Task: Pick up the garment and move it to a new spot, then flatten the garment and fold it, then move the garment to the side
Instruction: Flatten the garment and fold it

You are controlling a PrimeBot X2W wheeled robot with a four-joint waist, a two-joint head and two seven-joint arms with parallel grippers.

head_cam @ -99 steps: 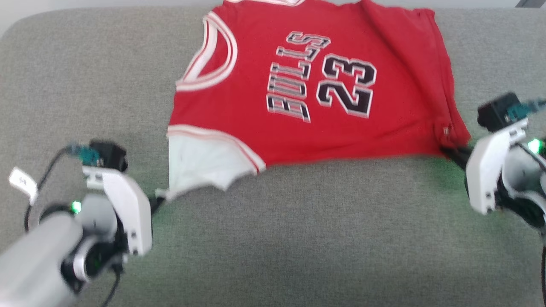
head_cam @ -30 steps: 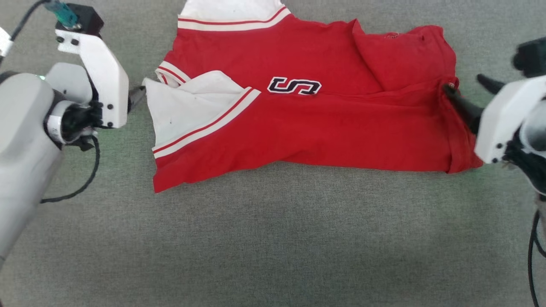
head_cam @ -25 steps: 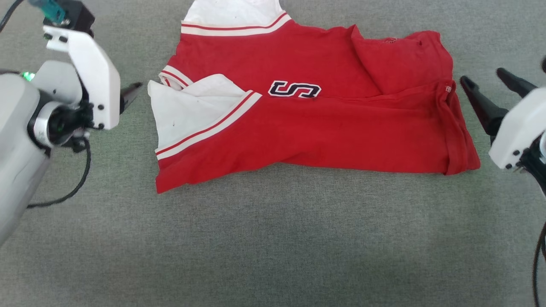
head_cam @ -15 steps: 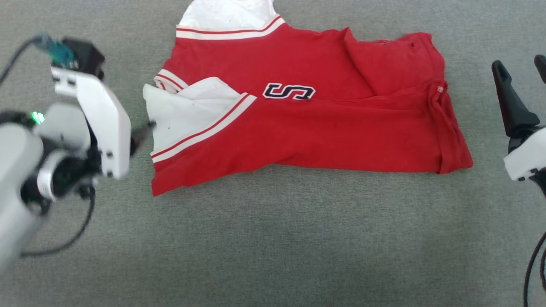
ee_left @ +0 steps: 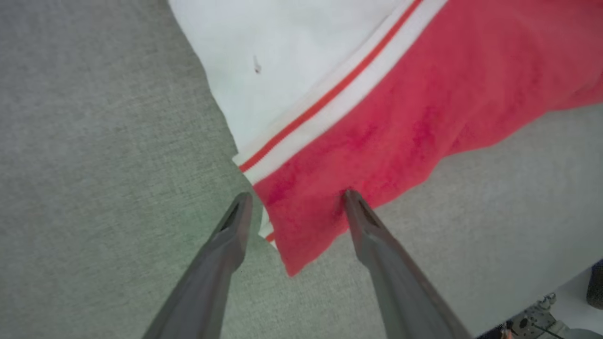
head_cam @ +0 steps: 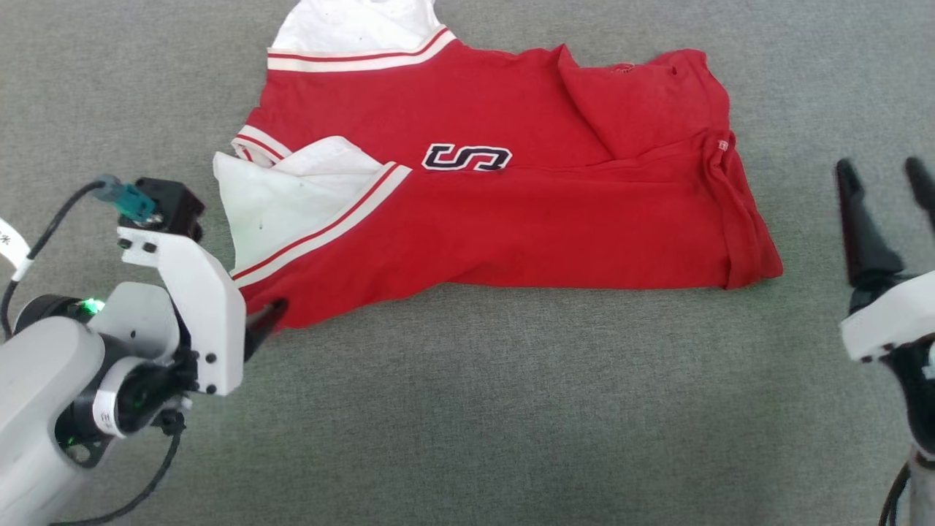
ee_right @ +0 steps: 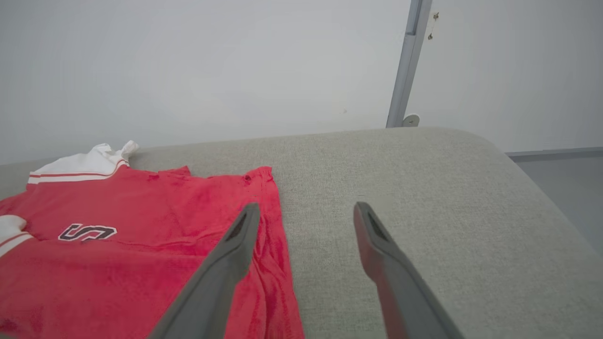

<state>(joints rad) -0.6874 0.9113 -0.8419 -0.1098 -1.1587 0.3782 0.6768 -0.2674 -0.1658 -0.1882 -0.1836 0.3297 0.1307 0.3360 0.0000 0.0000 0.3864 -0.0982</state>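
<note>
The garment (head_cam: 511, 212) is lying folded once along its length toward the far edge of the grey cushion (head_cam: 467, 409). Its near half is now turned up over a chest that was lying open seconds ago. Both grippers were pinching the near corners then and are now standing with fingers spread, holding nothing. The left gripper (ee_left: 294, 200) is straddling the red near-left corner, one finger over the cloth and the other over the cushion. The right gripper (head_cam: 879, 168) is hovering well apart from the hem end, toward the cushion's right edge. The first fold is looking complete, with a second fold and the move aside still waiting. The left arm is seemingly lining up its next pinch. Of the chest lettering, only a black-and-white "S" (head_cam: 467, 157) is showing above the fold, and a tiny hem tag (head_cam: 723, 143) is too small to read.
</note>
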